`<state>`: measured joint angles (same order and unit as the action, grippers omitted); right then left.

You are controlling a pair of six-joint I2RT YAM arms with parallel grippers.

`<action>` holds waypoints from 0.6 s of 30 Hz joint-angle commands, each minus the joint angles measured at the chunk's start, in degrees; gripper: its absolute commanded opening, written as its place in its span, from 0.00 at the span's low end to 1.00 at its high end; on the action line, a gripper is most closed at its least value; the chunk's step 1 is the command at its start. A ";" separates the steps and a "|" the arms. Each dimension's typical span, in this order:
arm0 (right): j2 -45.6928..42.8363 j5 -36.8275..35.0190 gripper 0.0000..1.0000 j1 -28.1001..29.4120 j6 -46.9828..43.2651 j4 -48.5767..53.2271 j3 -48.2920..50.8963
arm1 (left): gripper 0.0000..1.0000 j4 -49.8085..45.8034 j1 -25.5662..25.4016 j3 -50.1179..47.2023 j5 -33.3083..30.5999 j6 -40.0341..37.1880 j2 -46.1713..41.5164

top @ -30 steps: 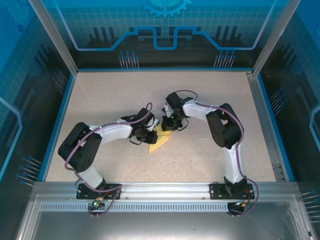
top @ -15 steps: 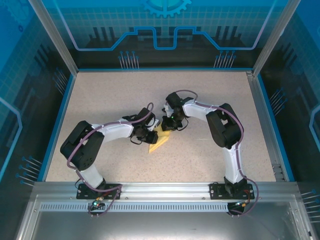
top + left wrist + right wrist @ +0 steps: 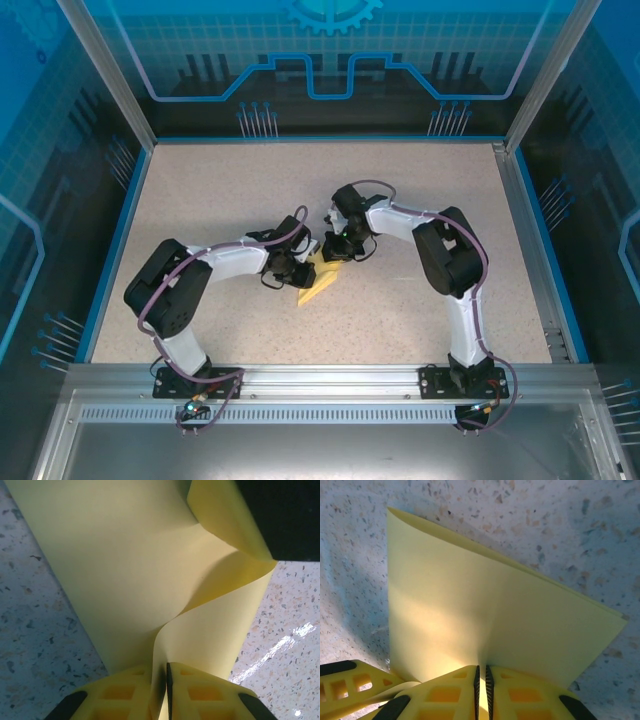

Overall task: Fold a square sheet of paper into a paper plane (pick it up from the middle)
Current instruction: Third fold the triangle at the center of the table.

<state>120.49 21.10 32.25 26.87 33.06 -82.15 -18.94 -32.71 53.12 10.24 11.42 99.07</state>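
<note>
One yellow sheet of paper point(image 3: 320, 283), partly folded, is being held at the middle of the table point(image 3: 220, 200); it is being pinched by two sets of jaws pressed onto it, those of the left gripper point(image 3: 159, 675) and the right gripper point(image 3: 481, 675). A curled flap is being shown from the left wrist; flat doubled layers are being shown from the right.

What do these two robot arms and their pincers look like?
Both the left arm and the right arm have white tube sections joined by bulky black joints, with a purplish cable looped along the outside. Each stands on a black base plate. The left gripper and right gripper have two yellow plastic fingers with a cut-out lattice and black trim.
</note>
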 commanded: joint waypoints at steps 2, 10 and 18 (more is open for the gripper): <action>-5.69 2.12 0.17 -1.24 3.56 -3.79 4.16 | 0.16 0.48 0.52 0.67 1.78 -1.69 1.13; -9.95 5.04 0.19 -1.58 4.39 -6.24 7.98 | 0.16 0.70 0.47 1.36 3.75 -2.28 1.08; -2.09 2.63 0.18 -1.34 1.61 -1.24 0.78 | 0.16 0.13 0.50 1.64 3.97 -2.68 0.80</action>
<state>115.31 24.34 30.98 30.15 28.67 -77.95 -18.50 -32.67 53.23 12.32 10.15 99.42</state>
